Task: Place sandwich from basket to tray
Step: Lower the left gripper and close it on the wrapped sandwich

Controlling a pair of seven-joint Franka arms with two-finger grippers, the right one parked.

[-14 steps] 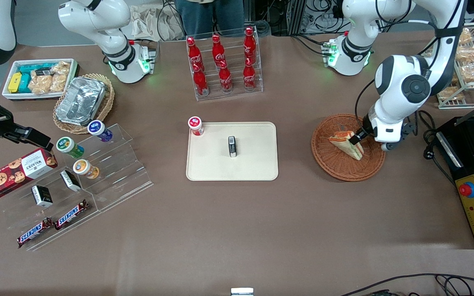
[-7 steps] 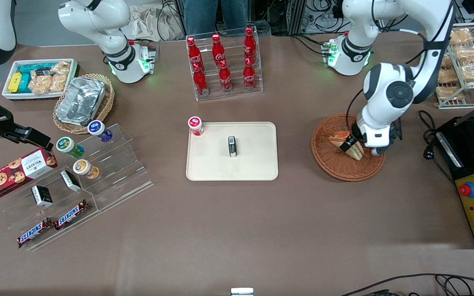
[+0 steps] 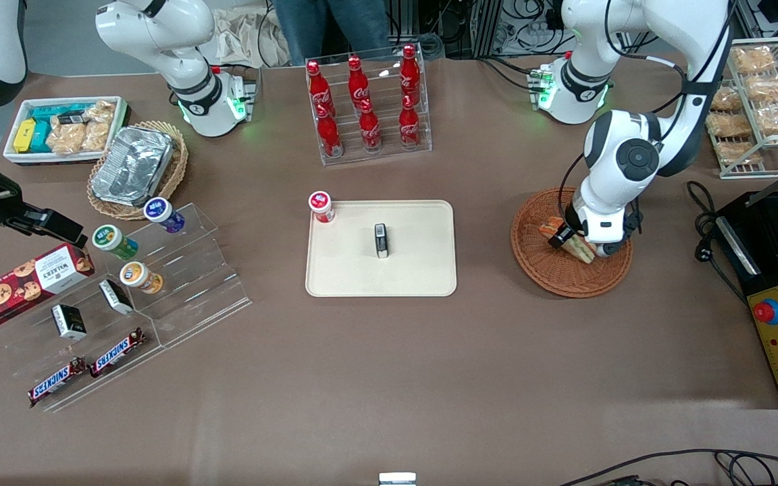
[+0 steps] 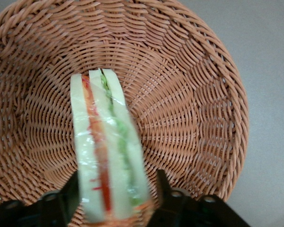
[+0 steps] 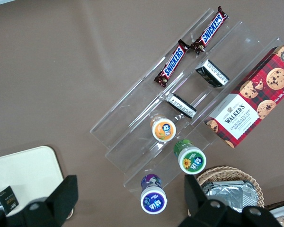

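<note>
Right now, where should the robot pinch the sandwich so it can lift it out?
Pinch the sandwich across its flat bread faces near the wide end, coming down from above. It stands on edge in the basket, layers facing up, so both faces are free. The gripper already straddles that end, a finger on each side.

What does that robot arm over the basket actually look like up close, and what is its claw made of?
The arm is glossy white, built of rounded segments with dark grey round caps at the joints and black bands between them. Black cables loop along it. Its base glows green. The gripper, down in the basket at the sandwich, has two black, blocky fingers.
</note>
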